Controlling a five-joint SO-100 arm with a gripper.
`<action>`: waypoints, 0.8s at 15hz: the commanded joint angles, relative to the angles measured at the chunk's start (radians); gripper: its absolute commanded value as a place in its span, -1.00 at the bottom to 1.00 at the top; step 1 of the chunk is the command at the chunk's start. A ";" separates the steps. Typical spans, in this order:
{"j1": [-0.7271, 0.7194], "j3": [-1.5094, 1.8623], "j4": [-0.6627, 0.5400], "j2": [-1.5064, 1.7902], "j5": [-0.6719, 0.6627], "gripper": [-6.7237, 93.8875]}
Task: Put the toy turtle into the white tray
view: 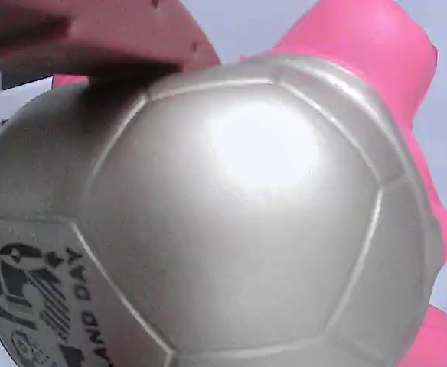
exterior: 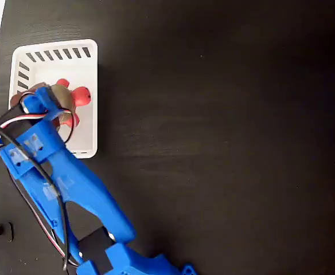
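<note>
Turtle (exterior: 76, 98) is over the tray (exterior: 87, 57) on the black bench (exterior: 225, 126), with the blue arm (exterior: 70, 183) on top. Can't tell if the fingers are gripping it; its shell fills the wrist view.

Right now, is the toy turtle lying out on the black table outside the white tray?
No. In the fixed view the toy turtle sits within the white tray's walls, partly under the blue gripper.

Toy turtle (exterior: 71, 98) over the white tray (exterior: 87, 69) — table's (exterior: 225, 137) left end.
</note>
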 commanded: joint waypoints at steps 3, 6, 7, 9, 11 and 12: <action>-0.040 -0.057 0.023 0.040 0.014 0.21; -0.052 -0.057 0.040 0.040 0.020 0.24; -0.054 -0.057 0.041 0.040 0.021 0.24; -0.055 -0.057 0.041 0.040 0.023 0.24; -0.055 -0.069 0.054 0.043 0.025 0.21; -0.054 -0.089 0.064 0.048 0.023 0.02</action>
